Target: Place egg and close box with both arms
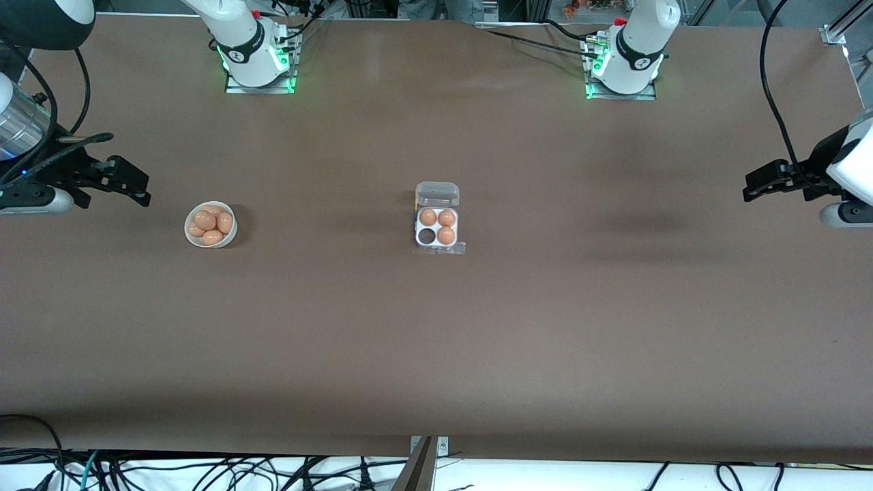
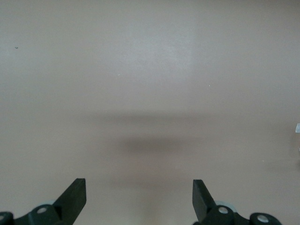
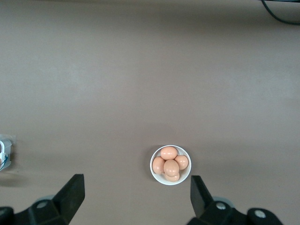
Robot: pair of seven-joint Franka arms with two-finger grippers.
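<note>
The egg carton [image 1: 437, 219] sits mid-table with its clear lid [image 1: 437, 194] folded back toward the robots' bases; three cells hold brown eggs and the cell nearest the front camera on the right arm's side is empty. The white bowl [image 1: 211, 225] of eggs [image 3: 170, 164] stands toward the right arm's end. The right gripper [image 3: 136, 194] hovers above bare table next to the bowl, fingers spread wide; the left gripper [image 2: 139, 197] waits over bare table at its own end, equally wide. An egg is likely light, smooth and brittle, best pinched gently across its middle; the thin lid probably flexes, so pressing its free edge seems wise.
</note>
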